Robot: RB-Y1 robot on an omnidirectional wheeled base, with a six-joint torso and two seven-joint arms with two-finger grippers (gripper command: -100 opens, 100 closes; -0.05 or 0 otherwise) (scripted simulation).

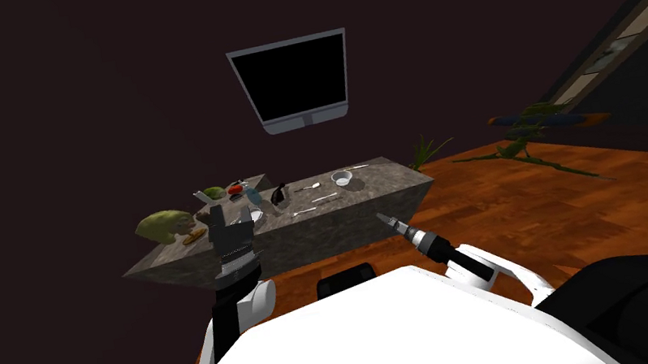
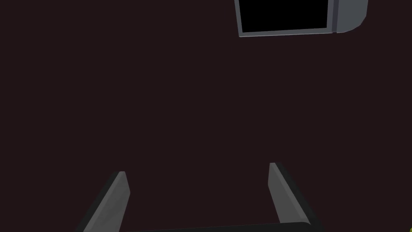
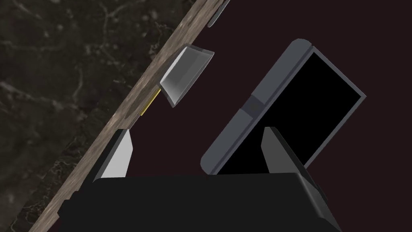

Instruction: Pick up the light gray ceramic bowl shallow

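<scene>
Where the dark grey marbled stone counter [image 1: 307,240] crosses the middle of the head view, the small light grey round bowl with flaring walls [image 1: 341,178] sits on its top. The bowl is right of the frame's centre and about level with its middle, and it is apart from both grippers. It stands upright on its base with the open mouth facing up off the counter. Being round, it shows no long axis. In the right wrist view the same bowl [image 3: 186,76] is seen from the side, resting on the counter's pale top edge. It lies ahead of the right gripper [image 3: 197,131], nearer the finger on the counter's side, and a thin yellow strip [image 3: 149,102] lies just beside its base. That gripper's fingers stand wide apart with nothing between them. In the head view the right gripper [image 1: 383,217] is below and right of the bowl, in front of the counter's front face. The left gripper [image 1: 231,220] rises left of the head view's centre, over the counter's near edge and well apart from the bowl. Its own wrist view shows its fingers [image 2: 118,193] spread wide and empty. Pale cutlery [image 1: 307,187] lies just left of the bowl, and a lumpy green thing [image 1: 165,223] sits at the counter's left end. A grey-framed black screen [image 1: 295,81] hangs on the dark wall in the upper middle of the frame.
</scene>
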